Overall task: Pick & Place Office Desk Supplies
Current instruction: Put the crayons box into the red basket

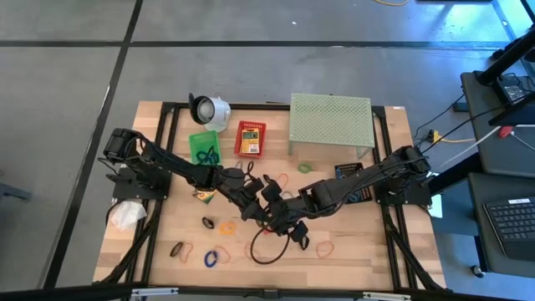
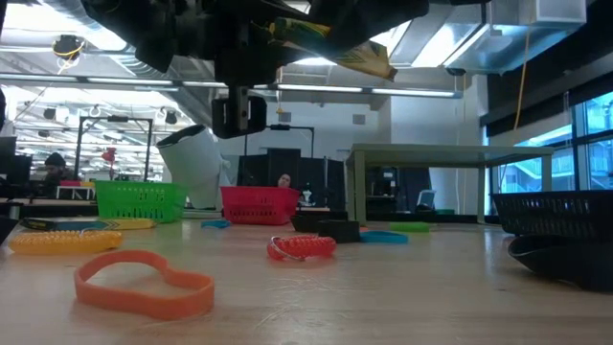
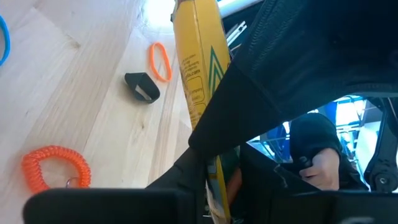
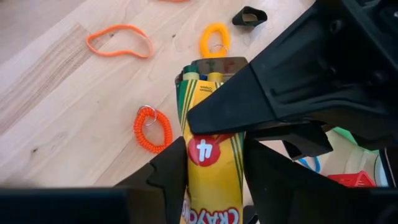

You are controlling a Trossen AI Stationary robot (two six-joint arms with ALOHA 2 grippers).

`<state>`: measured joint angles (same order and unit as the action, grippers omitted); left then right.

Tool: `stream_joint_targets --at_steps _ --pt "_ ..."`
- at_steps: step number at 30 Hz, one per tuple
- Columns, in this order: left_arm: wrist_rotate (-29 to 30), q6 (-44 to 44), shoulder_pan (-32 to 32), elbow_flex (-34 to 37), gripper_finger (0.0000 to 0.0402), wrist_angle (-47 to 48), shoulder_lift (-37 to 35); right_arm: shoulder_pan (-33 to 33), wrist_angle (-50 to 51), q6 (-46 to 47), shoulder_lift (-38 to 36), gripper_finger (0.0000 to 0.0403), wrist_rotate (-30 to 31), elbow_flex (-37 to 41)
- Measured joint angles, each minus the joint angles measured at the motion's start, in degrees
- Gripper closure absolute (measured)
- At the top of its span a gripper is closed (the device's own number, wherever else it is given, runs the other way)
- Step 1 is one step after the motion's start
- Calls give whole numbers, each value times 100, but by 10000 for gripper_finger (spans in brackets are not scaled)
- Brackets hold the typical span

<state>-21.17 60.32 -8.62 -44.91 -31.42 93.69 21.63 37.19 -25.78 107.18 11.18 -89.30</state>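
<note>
crayon box (image 4: pixel 208 168) is gripped by both grippers above table centre. right gripper (image 4: pixel 211 177) and left gripper (image 3: pixel 217 180) are clamped on it.

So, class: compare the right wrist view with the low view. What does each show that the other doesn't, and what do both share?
Only the right wrist view shows the crayon box between the right gripper fingers, label readable. Only the low view shows the pale green shelf. Both show the wooden table with an orange rubber band and a coiled orange loop.
</note>
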Motion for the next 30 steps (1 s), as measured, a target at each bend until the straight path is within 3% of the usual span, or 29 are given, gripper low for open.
stream_joint_targets --at_steps 17,30 --pt "28 -13 15 -17 343 -164 -16 138 27 396 -173 190 489 0" --pt "-47 42 101 -22 354 -291 -20 186 124 588 -295 186 660 0"
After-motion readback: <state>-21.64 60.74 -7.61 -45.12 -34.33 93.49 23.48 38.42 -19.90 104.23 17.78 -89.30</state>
